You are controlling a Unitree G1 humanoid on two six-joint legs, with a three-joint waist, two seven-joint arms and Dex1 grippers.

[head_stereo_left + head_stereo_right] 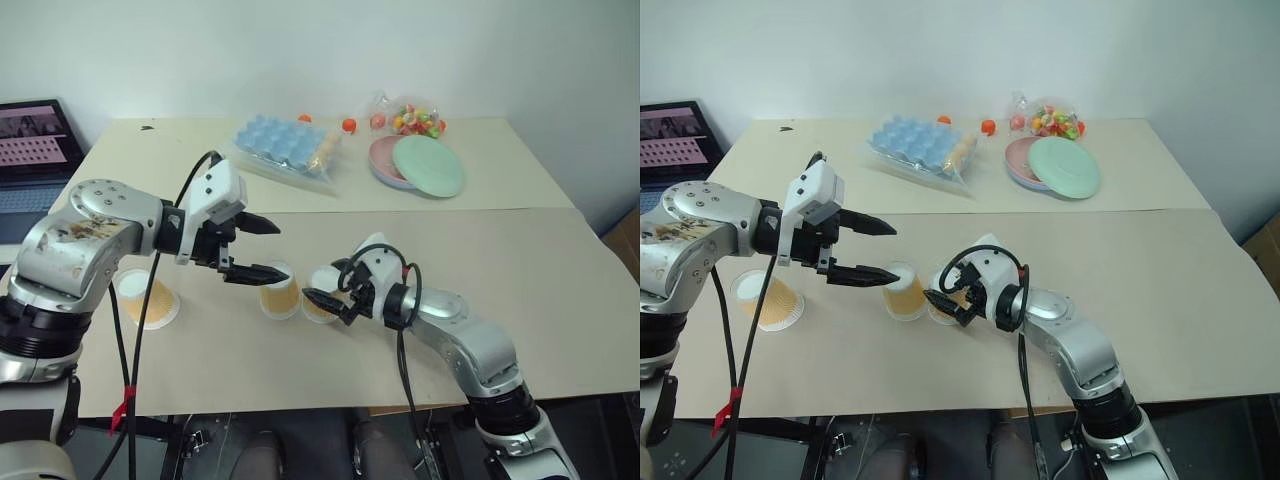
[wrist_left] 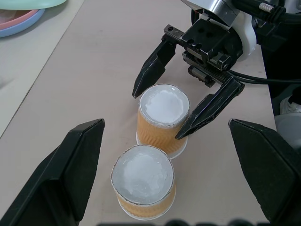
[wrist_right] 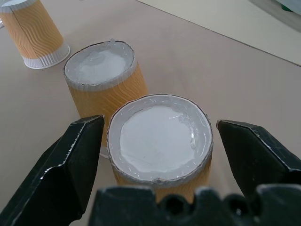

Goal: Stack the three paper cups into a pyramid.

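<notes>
Standing upside down, two cups (image 2: 162, 120) touch; right claw (image 2: 183, 113) and left claw (image 1: 262, 250) both gape; no writing readable

Both arms reach inward — left claw (image 1: 252, 248) and right claw (image 2: 184, 107) each spread wide, 2 fingers apart.

Beige table (image 1: 520, 280), three upturned paper cups (image 1: 279, 292) near front, blue egg tray (image 1: 283, 143), stacked plates (image 1: 420, 165), bagged candies (image 1: 415, 118) at rear.

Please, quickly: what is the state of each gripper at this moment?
Left gripper: open, holding nothing.
Right gripper: open around a paper cup, not gripping.
</notes>
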